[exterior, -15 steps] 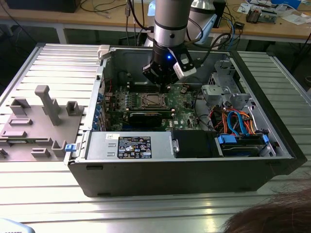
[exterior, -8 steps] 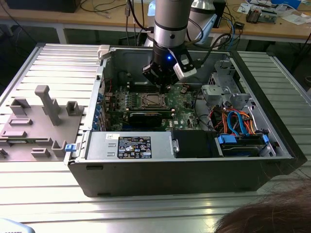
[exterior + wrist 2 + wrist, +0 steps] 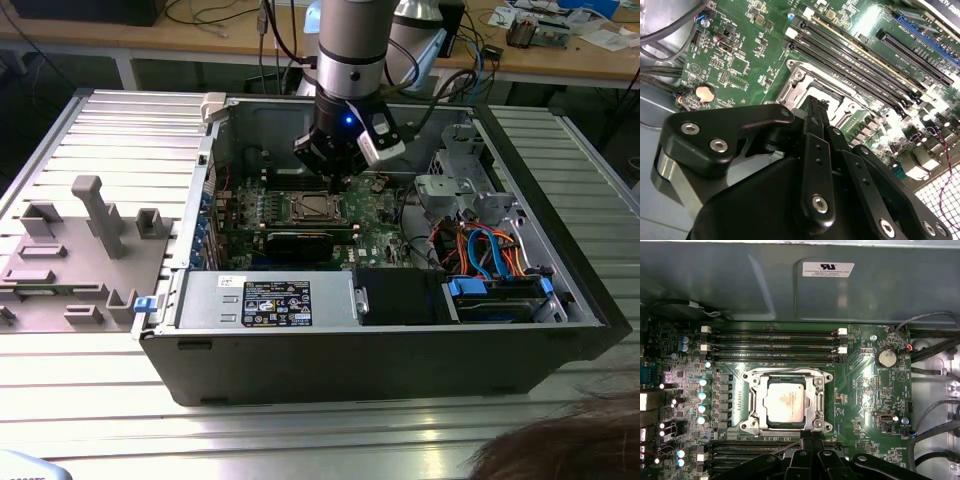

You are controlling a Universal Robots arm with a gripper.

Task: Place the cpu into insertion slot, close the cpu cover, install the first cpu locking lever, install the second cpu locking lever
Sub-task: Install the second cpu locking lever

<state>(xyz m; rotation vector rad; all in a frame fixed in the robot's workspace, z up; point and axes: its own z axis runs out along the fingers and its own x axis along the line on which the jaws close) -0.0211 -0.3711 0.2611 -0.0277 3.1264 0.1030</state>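
Observation:
The cpu (image 3: 785, 401), a dull silver square chip, lies flat in the insertion slot (image 3: 771, 422) on the green board. The cpu cover (image 3: 758, 396), a silver frame with a window, lies down around the chip. My gripper (image 3: 810, 436) is shut, its black fingertips pressed together at the socket's edge with nothing visible between them. A thin metal lever rod (image 3: 785, 447) runs slanted beside the fingertips. In the second wrist view the fingers (image 3: 816, 111) stand over the socket's frame (image 3: 801, 82). In the exterior view the gripper (image 3: 334, 180) hangs just above the socket (image 3: 313, 208) inside the open computer case.
Long memory slots (image 3: 775, 342) flank the socket on two sides. A black graphics card (image 3: 300, 243), a silver power supply (image 3: 265, 300) and orange and blue cables (image 3: 480, 250) crowd the case. A grey fixture plate (image 3: 80, 240) lies at the exterior view's left. Someone's hair (image 3: 560, 450) shows bottom right.

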